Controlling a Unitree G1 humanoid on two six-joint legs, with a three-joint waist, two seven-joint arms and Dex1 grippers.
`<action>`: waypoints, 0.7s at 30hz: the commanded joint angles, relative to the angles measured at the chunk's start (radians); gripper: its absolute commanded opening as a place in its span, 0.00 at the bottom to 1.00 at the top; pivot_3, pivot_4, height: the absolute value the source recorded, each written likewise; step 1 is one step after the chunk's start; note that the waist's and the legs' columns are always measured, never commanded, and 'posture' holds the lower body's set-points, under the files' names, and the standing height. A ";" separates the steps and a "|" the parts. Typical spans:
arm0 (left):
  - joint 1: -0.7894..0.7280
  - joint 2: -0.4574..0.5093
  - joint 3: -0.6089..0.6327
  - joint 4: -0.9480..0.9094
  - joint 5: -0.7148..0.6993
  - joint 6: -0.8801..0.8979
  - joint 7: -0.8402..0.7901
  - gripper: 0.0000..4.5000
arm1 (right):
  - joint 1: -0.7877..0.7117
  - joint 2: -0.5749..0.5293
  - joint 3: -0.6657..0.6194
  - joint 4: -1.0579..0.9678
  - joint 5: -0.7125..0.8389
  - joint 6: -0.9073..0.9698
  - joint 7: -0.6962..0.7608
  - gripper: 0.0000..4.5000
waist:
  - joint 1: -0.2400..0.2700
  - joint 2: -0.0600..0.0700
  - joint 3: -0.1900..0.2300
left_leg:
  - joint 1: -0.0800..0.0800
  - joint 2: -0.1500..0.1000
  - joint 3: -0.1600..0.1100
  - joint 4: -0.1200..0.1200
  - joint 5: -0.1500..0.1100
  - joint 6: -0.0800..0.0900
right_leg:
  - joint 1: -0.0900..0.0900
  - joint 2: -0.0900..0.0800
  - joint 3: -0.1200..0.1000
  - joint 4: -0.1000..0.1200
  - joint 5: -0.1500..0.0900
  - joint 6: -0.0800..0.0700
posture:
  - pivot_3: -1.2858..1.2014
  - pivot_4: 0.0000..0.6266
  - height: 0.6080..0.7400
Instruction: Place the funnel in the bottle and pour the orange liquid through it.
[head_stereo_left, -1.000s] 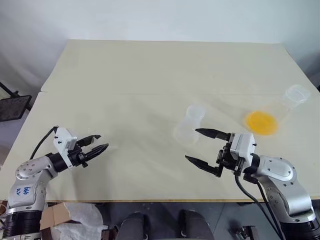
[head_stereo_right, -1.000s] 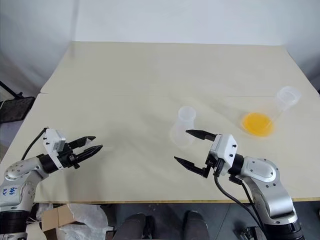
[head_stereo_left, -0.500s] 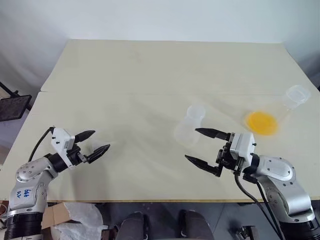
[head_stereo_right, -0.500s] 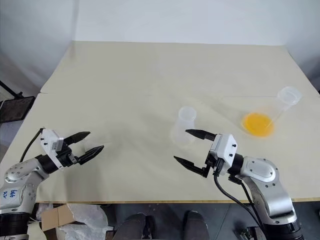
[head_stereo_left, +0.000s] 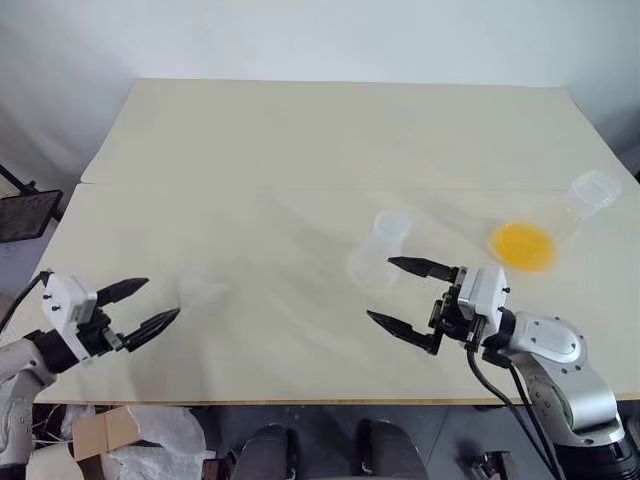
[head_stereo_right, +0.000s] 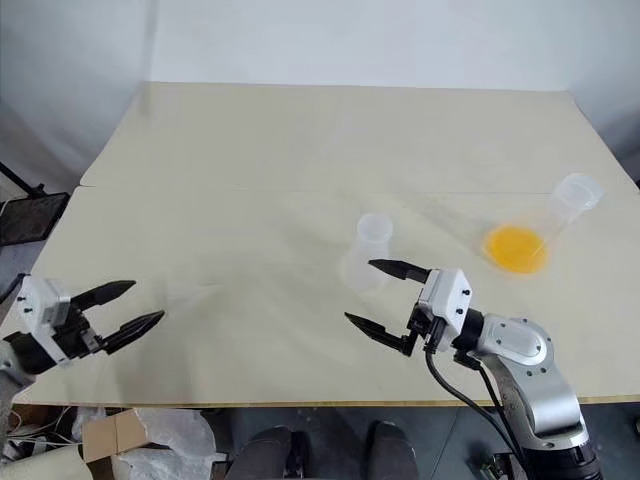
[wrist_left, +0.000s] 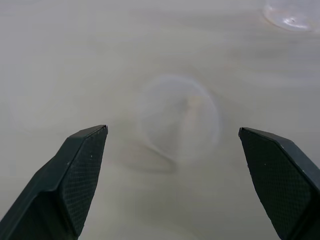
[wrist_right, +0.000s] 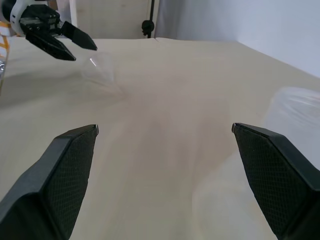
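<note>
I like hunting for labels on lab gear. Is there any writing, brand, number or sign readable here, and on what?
None can be read. The table, the clear bottle, the funnel, the flask with orange liquid, the left gripper and the right gripper bear no legible text.

Bare lab-like test room, plain beige table (head_stereo_left: 300, 150), white walls, clear conical flask (head_stereo_left: 545, 232) of orange liquid (head_stereo_left: 522, 245)

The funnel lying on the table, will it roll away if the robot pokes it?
Probably, yes. The funnel lies on its side on the flat table, so its round mouth would likely roll it in a curve. It looks like thin clear plastic, so it is probably light and easy to skid.
</note>
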 joint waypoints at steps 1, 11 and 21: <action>-0.011 -0.019 -0.026 -0.041 -0.019 0.007 0.000 0.99 | -0.011 0.005 0.000 -0.012 0.009 -0.021 0.002 1.00 | 0.000 0.000 0.000 | 0.000 0.000 0.000 0.000 0.000 0.000 | 0.000 0.000 0.000 0.000 0.000 0.000 | 0.52 0.24 1.00; -0.113 -0.048 -0.137 0.013 0.025 -0.006 0.019 0.99 | -0.019 -0.026 -0.016 -0.019 0.027 -0.017 0.034 1.00 | -0.001 0.000 0.000 | 0.000 0.000 0.001 0.000 0.000 0.000 | 0.000 0.001 0.000 0.000 0.000 0.000 | 0.52 0.24 1.00; -0.152 -0.041 -0.167 0.062 0.047 -0.018 0.005 0.44 | -0.005 -0.095 0.007 -0.072 0.033 -0.036 0.131 1.00 | 0.001 0.000 0.000 | 0.000 0.000 0.001 0.000 0.000 0.000 | 0.000 0.001 0.000 0.000 0.000 0.000 | 0.52 0.24 1.00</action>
